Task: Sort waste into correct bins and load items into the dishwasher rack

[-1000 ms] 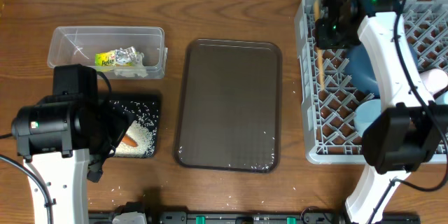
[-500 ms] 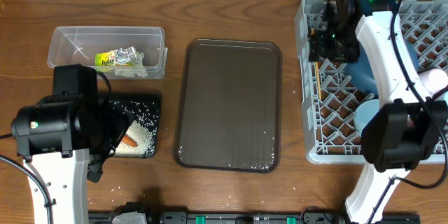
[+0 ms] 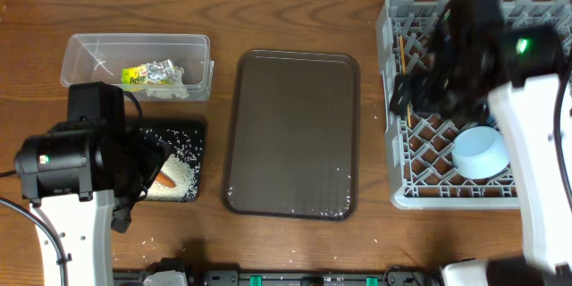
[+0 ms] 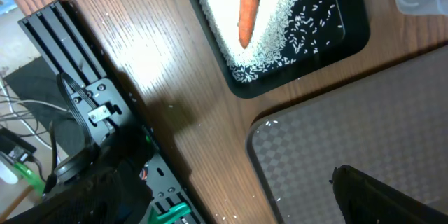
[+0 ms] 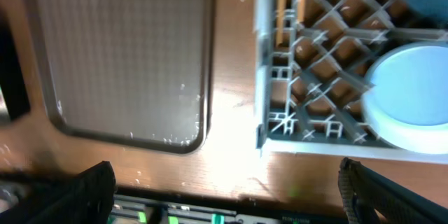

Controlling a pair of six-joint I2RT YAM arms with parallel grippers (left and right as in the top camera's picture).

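The grey dishwasher rack (image 3: 398,156) fills the right side. A pair of chopsticks (image 3: 402,56) lies in its left column, also seen as chopsticks (image 5: 280,7) in the right wrist view. A light blue bowl (image 3: 481,152) sits near the rack's front. My right gripper (image 5: 231,199) hangs open and empty over the rack's front left corner; its arm is blurred. The black tray (image 3: 198,134) holds rice (image 3: 179,174) and a carrot (image 4: 250,7). The clear tub (image 3: 89,54) holds a snack wrapper (image 3: 150,74) and a tissue (image 3: 165,91). My left gripper (image 4: 231,206) is open and empty.
A large brown serving tray (image 3: 290,134) lies between the bins and the rack, with a few rice grains at its front edge. Loose grains dot the wood near the table's front left. A dark rail runs along the front edge.
My right gripper opened and let go of the chopsticks, which now lie in the rack. The right arm swung from the rack's back toward its front. The left arm stayed still.
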